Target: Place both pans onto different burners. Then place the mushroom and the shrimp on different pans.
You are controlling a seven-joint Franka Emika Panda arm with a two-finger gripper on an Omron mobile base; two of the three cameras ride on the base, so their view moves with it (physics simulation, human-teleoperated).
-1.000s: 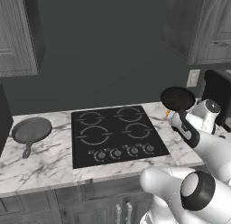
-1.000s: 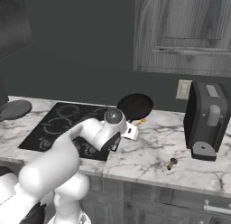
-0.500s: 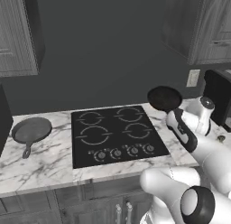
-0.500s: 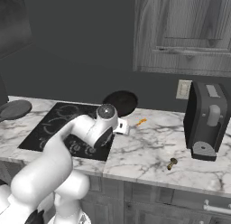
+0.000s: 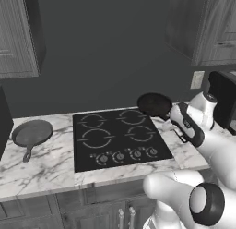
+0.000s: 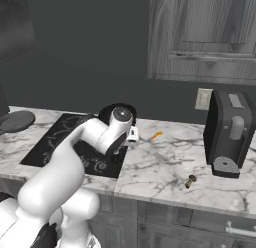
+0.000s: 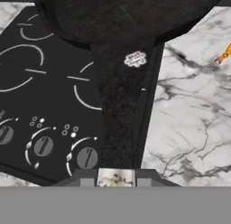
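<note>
My gripper (image 7: 116,173) is shut on the thin handle of the black pan (image 7: 122,15), and the handle runs straight up the hand view from between the fingertips. The pan (image 5: 154,103) hangs in the air over the right rear corner of the black cooktop (image 5: 117,135), with the gripper (image 5: 171,116) just to its right. Away on the counter left of the cooktop rests the grey skillet (image 5: 32,132). The orange shrimp (image 6: 156,135) lies on the marble right of the cooktop, also visible as the shrimp (image 7: 224,53) in the hand view. Near the counter's front edge sits the mushroom (image 6: 190,180).
A dark coffee machine (image 6: 232,134) stands at the counter's right end, under wall cabinets. The cooktop's round knobs (image 7: 43,146) line its front edge. Grey burner rings (image 5: 97,139) mark the glass. Bare marble (image 6: 165,162) stretches between cooktop and machine.
The arm has carried the black pan leftward, from above the counter right of the cooktop to over the cooktop's right rear corner. Skillet, shrimp and mushroom stay where they were.
</note>
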